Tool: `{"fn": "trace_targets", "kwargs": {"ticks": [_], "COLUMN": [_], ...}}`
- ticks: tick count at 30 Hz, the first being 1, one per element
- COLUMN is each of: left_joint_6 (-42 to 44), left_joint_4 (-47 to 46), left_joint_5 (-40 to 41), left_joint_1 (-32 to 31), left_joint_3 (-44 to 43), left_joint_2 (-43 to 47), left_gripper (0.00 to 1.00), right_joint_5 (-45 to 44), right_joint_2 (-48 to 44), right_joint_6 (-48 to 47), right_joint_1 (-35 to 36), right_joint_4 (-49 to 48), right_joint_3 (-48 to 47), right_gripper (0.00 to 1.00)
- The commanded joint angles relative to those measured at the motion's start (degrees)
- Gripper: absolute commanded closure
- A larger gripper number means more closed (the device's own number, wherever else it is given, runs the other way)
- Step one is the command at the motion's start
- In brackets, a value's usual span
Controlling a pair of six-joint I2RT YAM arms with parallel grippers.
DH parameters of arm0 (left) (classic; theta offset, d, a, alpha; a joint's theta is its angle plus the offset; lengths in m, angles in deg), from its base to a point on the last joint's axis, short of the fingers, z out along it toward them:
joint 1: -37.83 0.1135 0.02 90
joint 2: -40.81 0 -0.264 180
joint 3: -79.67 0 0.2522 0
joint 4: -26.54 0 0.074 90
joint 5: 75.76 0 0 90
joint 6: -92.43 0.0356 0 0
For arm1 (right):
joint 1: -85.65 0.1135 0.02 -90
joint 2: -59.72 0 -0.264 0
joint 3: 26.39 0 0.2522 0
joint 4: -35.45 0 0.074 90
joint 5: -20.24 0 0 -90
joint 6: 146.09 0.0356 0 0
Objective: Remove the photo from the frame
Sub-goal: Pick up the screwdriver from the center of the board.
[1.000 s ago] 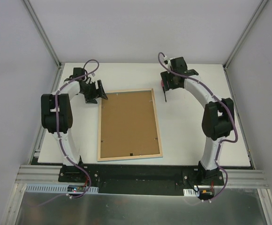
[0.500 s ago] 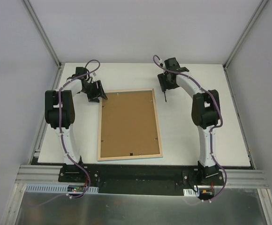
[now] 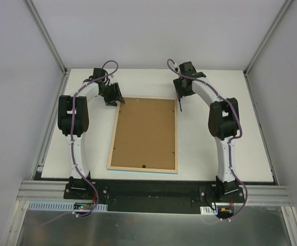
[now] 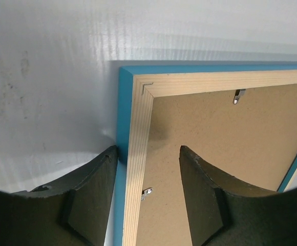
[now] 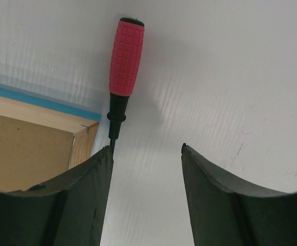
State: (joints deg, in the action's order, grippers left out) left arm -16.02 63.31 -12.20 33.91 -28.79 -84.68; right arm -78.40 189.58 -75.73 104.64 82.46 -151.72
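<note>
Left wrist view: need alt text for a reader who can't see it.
Black fingers of the left gripper straddle the side rail of a turquoise-blue rectangular picture frame near its corner, one outside against the blue edge, one over the brown fibreboard back panel, jaws open. The frame lies back-up on a white table.

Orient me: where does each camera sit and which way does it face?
Top external: above and behind, looking down on table and frame; left arm, right arm show.
Left wrist: left arm, down past its fingers at the frame's corner.
Right wrist: right arm, past its fingers at the screwdriver.
Shared: the frame shows in all three.
</note>
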Motion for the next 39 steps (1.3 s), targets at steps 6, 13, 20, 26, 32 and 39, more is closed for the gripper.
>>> {"fn": "trace_targets", "kwargs": {"ticks": [6,13,20,26,32,39], "left_joint_6": [-1.49,-0.35,2.11,5.0,7.64,9.93], "left_joint_4": [1.25,1.17,1.25,2.21,3.98,5.29], "left_joint_5": [1.3,-0.8,-5.11,-7.93,-9.77,-10.3], "left_joint_1": [-0.56,0.76,3.21,6.99,9.28,10.34], "left_joint_3": [-0.32,2.41,6.27,9.88,12.34,14.36], "left_joint_2": [0.94,6.3,13.68,20.8,27.04,31.36], "left_gripper": [0.46,0.43,0.36,0.32,0.3,0.28], "right_joint_5": [0.47,-0.93,-2.08,-1.72,-2.26,0.29], "right_joint_2": [0.74,4.25,9.44,12.16,14.36,16.3], "right_joint_6": [0.91,5.39,8.21,9.62,10.85,11.64], "right_joint_1": [0.09,0.09,0.18,0.27,0.35,0.18], "right_joint_4": [1.64,2.95,4.27,5.68,7.17,8.93], "right_joint_3": [-3.21,-8.75,-15.78,-19.21,-21.06,-24.31], "right_gripper": [0.4,0.4,0.39,0.4,0.46,0.58]}}
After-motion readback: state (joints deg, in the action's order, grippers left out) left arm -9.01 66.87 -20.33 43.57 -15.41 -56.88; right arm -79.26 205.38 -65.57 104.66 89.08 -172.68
